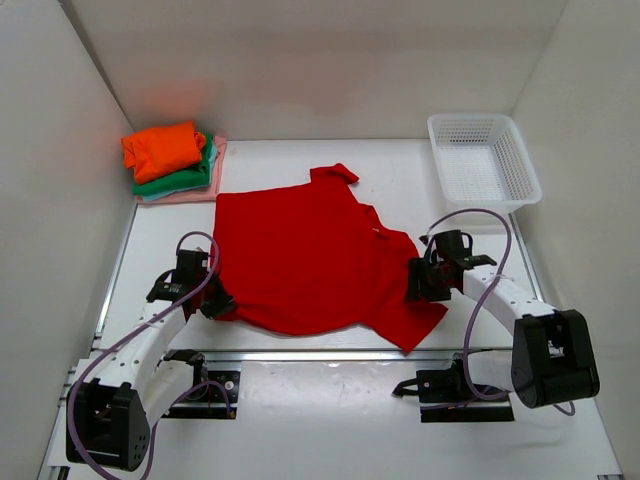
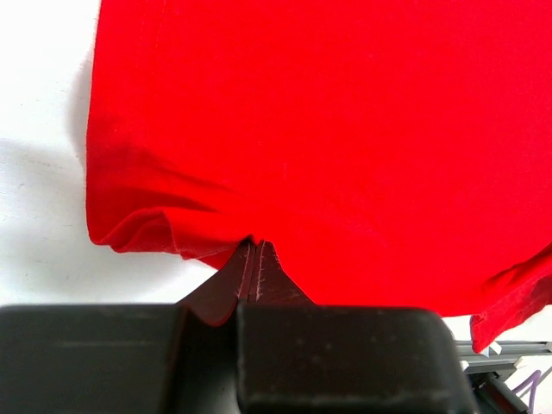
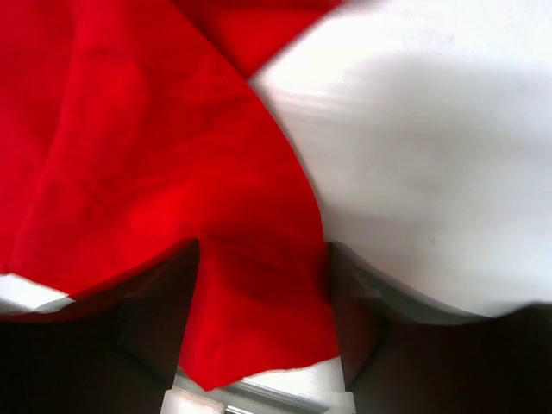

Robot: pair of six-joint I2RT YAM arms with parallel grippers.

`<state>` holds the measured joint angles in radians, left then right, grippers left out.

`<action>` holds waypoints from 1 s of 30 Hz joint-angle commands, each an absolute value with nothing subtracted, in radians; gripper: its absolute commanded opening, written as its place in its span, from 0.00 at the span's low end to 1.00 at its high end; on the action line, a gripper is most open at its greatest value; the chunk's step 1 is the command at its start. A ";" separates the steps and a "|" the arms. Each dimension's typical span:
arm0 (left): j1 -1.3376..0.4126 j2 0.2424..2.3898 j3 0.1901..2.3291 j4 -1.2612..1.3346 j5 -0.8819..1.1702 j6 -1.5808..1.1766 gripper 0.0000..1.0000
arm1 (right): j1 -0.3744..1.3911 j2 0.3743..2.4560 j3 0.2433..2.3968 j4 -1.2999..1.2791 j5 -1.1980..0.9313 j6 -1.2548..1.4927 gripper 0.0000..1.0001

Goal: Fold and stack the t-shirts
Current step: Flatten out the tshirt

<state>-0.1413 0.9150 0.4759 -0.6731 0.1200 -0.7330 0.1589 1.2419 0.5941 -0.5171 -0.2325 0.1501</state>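
The red shirt point(image 1: 310, 260) is lying spread over the middle of the bench point(image 1: 400, 180), mostly flat, with one sleeve pointing toward the far side and its near right corner reaching toward the arm bases. Its left near edge is being pinched by the left tool point(image 1: 216, 302). In the left wrist view that tool point(image 2: 254, 259) is being kept clamped tight on a small gathered fold of the cloth point(image 2: 328, 129), which is being pulled into wrinkles just beside the jaws.

The right tool point(image 1: 416, 285) is being held at the shirt's right edge, low over the bench. In the right wrist view its jaws are about half open and closing, and a flap of the red cloth point(image 3: 129, 155) is lying loose between them without being squeezed.

The orange shirt point(image 1: 162, 148) is being kept folded on top of the green shirt point(image 1: 190, 180), which is resting on a light blue cloth above the pink shirt point(image 1: 200, 196), all stacked at the far left corner, well apart from both tools. The basket point(image 1: 470, 119) is sitting at the far right.
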 commanded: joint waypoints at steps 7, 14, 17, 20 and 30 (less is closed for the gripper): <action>-0.144 0.907 0.528 -0.672 0.117 -0.724 0.00 | 0.140 1.244 0.632 -0.550 -0.258 0.170 0.00; -0.080 1.148 0.884 -0.691 0.080 -0.730 0.00 | 0.094 1.147 1.021 -0.623 -0.374 0.218 0.00; 0.035 1.454 1.227 -0.663 0.194 -0.745 0.00 | 0.077 1.340 1.312 -0.575 -0.362 0.181 0.00; 0.078 1.748 1.818 -0.748 0.226 -0.724 0.00 | 0.077 1.489 1.723 -0.526 -0.263 0.143 0.00; 0.181 1.725 2.027 -0.579 0.357 -0.810 0.00 | 0.002 1.582 2.033 -0.492 -0.308 0.091 0.00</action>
<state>0.1516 1.8904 2.1803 -0.6792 0.3244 -0.7872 0.0231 1.6375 2.0567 -0.5194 -0.3267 0.1295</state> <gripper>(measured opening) 0.022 0.008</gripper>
